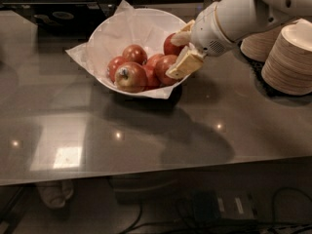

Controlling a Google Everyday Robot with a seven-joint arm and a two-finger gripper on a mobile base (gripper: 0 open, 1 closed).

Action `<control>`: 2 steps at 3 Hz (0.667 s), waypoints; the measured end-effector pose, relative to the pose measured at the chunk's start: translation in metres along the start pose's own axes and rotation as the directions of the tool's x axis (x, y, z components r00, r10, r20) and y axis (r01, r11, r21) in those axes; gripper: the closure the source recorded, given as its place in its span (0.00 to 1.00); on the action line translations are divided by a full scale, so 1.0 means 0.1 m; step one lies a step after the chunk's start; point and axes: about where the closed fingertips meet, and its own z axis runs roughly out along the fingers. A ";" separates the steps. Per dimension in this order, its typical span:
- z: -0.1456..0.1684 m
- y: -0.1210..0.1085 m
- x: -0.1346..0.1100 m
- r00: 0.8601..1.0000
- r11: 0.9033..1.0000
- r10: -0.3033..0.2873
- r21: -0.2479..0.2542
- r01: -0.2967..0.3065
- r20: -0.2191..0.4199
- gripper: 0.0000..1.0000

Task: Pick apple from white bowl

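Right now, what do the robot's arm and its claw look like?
The arm is a thick, smooth, rounded white tube with a ring-shaped seam near the wrist and a small dotted patch underneath. No cables or sleeves show. The gripper, at the right rim of the white bowl beside the apples, has two flat, wedge-shaped fingers, cream to tan in colour.
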 end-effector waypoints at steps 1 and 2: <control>0.10 0.04 0.01 1.000 1.000 0.006 -0.025 -0.006 0.003 0.41; 0.16 0.07 0.02 1.000 0.999 0.010 -0.037 -0.010 0.003 0.40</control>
